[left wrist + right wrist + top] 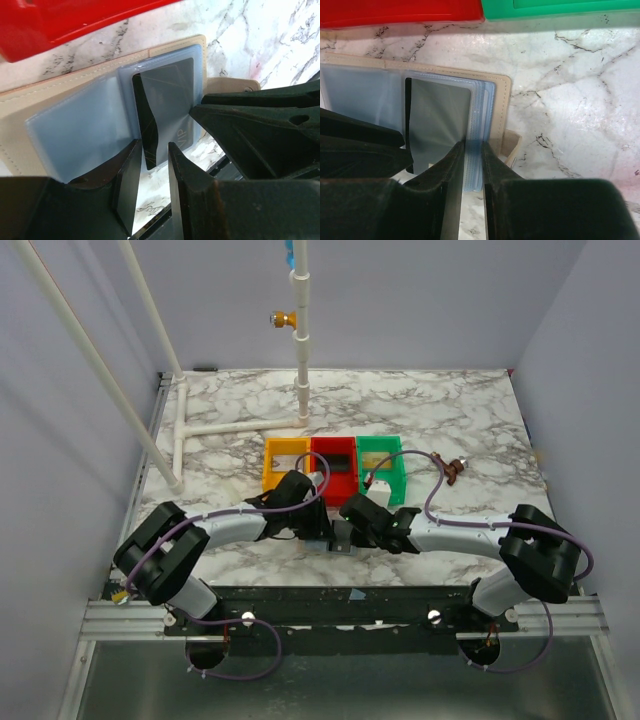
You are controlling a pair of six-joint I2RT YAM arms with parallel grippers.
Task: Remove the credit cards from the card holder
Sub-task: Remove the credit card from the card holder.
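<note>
Writing: pale letters that read "VIP" on the black card, low on its right side in the left wrist view; no other writing can be read.
Card holder: the card holder lies open and flat on the marble table, just below the red tray in both wrist views. It has a tan stitched border and grey-blue plastic sleeves.
In the holder: the black card sits in the uppermost sleeve, and its lower end lies inside the sleeve's edge.
Left gripper: the left gripper has its fingers drawn close on either side of that end, not yet pinching the black card.
Right gripper: the right gripper is part open over the stacked sleeve edges at the holder's right side, lower centre of its own view.
Overhead: both grippers meet at mid-frame and hide most of the holder.
Yellow tray: the yellow tray holds a flat grey piece.
Red tray: the red tray holds a flat dark piece.
Green tray: the green tray holds a pale flat piece, too small to make out.
</note>
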